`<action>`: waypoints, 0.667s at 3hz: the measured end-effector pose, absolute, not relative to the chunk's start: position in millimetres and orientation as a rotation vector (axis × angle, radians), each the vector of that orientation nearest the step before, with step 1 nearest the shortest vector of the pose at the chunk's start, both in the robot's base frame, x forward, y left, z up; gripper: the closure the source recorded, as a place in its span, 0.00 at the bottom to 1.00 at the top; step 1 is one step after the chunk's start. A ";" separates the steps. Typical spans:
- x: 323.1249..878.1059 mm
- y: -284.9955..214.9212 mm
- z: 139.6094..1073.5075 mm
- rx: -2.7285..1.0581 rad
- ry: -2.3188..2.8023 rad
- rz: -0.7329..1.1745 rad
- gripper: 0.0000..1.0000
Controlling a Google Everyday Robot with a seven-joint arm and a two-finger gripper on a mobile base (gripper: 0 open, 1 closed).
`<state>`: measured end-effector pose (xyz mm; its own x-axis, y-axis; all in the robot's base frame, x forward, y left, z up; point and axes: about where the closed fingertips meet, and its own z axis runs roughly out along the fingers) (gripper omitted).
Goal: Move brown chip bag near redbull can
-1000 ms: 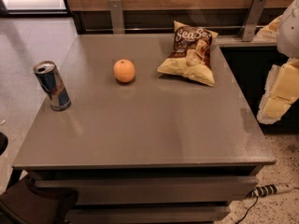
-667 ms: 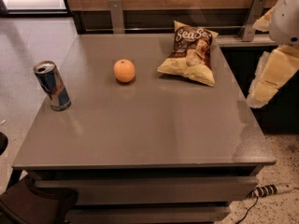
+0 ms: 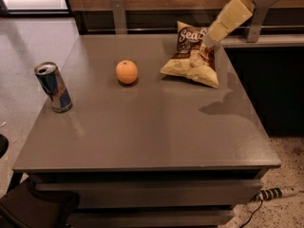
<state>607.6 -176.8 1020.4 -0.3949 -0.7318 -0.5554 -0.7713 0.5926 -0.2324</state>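
The brown chip bag [image 3: 190, 61] lies at the back right of the grey table [image 3: 142, 127], dark brown in the middle with white lettering and pale yellow edges. The redbull can [image 3: 53, 87] stands upright near the table's left edge, far from the bag. My gripper [image 3: 205, 45] reaches down from the upper right on a cream-coloured arm and is right over the bag's upper right part, well above its surface.
A round orange fruit [image 3: 127, 72] sits between the can and the bag, nearer the bag. A low ledge with metal posts [image 3: 118, 15] runs behind the table. A power strip [image 3: 278, 194] lies on the floor at the lower right.
The arm has swung from beside the table's right edge up and to the left, and the gripper now sits over the chip bag. The bag, orange and can have not moved.
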 end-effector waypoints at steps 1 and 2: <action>644.1 -168.5 1027.8 -0.992 2.247 0.107 0.00; 654.3 -176.7 1019.4 -0.821 2.362 0.054 0.00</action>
<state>654.3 -176.7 1019.4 -0.6077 -0.5457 -0.5770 -0.5714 0.8050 -0.1595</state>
